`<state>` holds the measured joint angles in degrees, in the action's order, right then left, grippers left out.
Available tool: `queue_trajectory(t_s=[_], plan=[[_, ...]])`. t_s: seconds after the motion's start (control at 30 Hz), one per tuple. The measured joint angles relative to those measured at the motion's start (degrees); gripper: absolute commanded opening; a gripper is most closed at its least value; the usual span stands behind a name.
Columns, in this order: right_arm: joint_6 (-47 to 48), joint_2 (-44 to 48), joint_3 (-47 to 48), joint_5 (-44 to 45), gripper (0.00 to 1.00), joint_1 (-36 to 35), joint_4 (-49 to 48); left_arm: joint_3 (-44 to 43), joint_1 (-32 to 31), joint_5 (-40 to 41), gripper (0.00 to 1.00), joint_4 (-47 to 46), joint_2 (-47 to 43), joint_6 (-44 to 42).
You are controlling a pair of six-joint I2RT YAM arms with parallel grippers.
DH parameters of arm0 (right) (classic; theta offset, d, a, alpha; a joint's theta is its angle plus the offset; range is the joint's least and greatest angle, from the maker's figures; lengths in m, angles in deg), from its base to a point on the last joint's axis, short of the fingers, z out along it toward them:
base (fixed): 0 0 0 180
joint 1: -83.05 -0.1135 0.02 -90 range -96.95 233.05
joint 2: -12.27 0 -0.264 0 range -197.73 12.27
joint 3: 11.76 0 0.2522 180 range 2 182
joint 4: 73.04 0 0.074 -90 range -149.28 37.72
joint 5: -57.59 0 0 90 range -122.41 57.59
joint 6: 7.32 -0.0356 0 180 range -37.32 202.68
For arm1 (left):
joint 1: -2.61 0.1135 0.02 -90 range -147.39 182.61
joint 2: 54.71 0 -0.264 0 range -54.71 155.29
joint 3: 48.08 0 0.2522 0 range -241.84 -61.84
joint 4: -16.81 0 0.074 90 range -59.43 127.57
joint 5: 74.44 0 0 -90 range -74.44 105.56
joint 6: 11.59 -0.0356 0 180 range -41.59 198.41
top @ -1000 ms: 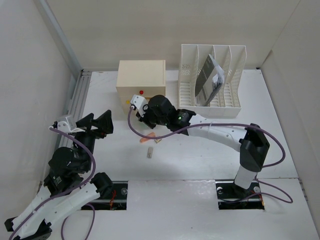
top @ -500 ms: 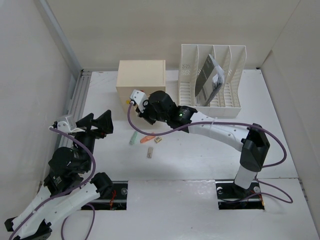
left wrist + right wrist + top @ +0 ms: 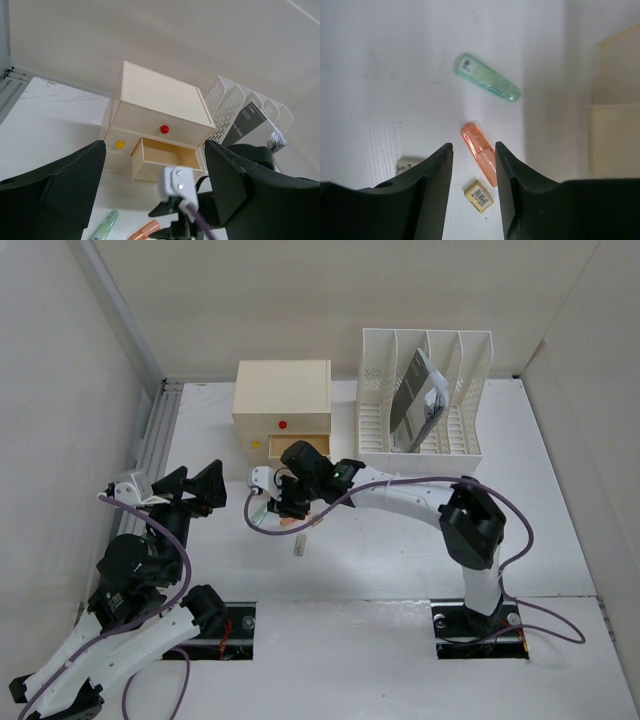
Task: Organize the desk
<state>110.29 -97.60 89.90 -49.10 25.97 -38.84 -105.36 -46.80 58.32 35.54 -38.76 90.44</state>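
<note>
Drawer (image 3: 297, 447) now standing open, right claw (image 3: 472, 147) is hovering part open, empty, over the orange pen (image 3: 480, 161) at its six o'clock; picking it is likely needing a straight descent.

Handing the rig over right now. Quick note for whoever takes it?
Grippers: left gripper open, empty, off to the left. The right gripper is open, poised over the orange stick, not gripping.
Things: green stick, eraser and small white piece loose on the desk by the drawer box.
Done: lower drawer open, looks empty.
Left: stow the loose items.
</note>
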Motion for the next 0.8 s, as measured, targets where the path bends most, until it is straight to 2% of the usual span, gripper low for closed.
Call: queue_trajectory(t_s=[0.2,0.4,0.8], plan=[[14.2,-5.0,2.2,-7.1,0.45,0.0,7.1,0.2,0.0,0.0,0.78,0.0,-0.5,0.0],[26.5,-9.0,11.2,-10.5,0.49,0.0,12.2,0.4,0.0,0.3,0.78,0.0,-1.7,0.0],[36.7,-23.2,30.2,-12.3,0.52,0.0,20.9,0.9,0.0,0.8,0.78,-0.5,-2.3,0.0]])
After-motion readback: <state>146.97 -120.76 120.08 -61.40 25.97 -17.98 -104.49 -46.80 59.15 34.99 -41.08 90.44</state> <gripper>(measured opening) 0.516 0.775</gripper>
